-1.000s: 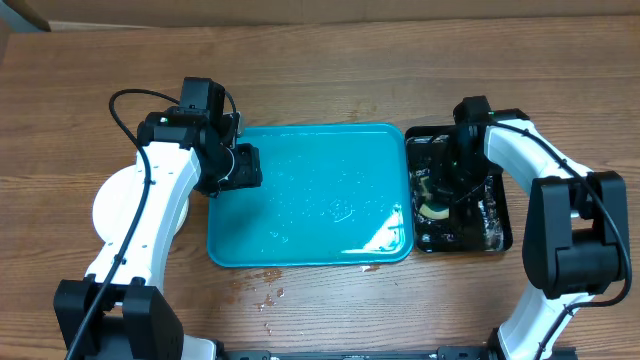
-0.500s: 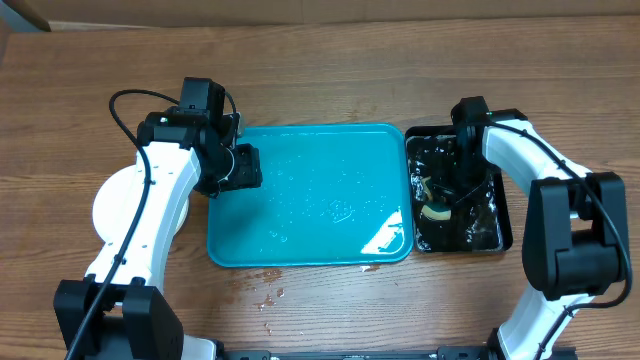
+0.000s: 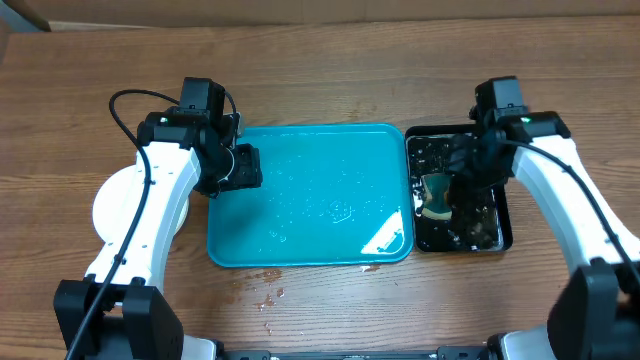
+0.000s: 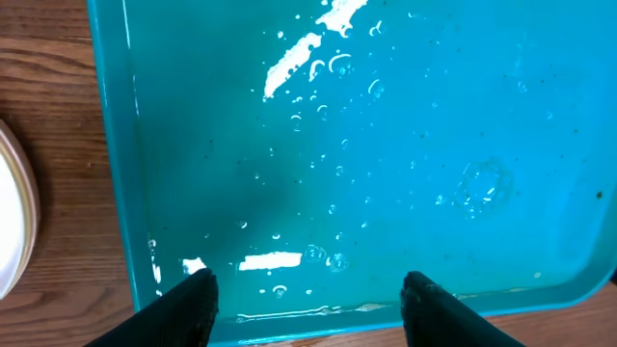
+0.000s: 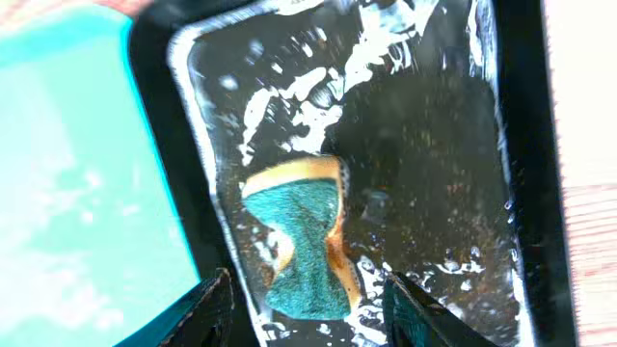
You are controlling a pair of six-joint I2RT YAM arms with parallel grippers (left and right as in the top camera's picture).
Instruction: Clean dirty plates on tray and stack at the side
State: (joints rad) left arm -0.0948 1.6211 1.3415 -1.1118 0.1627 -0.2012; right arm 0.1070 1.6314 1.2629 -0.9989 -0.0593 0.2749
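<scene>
- On the wooden table (image 3: pixel 330 60), a large teal-blue rectangular plastic tray (image 3: pixel 310 195) lies wet.
- Left gripper (image 4: pixel 307 289) hangs wide and empty over its edge.
- A round white plate (image 3: pixel 108 205) sits left of the tray.
- Right gripper (image 5: pixel 304 294) is spread above a yellow-green sponge (image 5: pixel 304 236) in a black tub (image 3: pixel 497 236).

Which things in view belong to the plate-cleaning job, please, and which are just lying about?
Belonging to the job:
- teal tray, wet, nothing on it
- white plate beside it, partly under the left arm
- sponge, lying in the black tub of suds
- left gripper and right gripper, both open

Just lying about:
- drops and specks on the wooden table near the tray
</scene>
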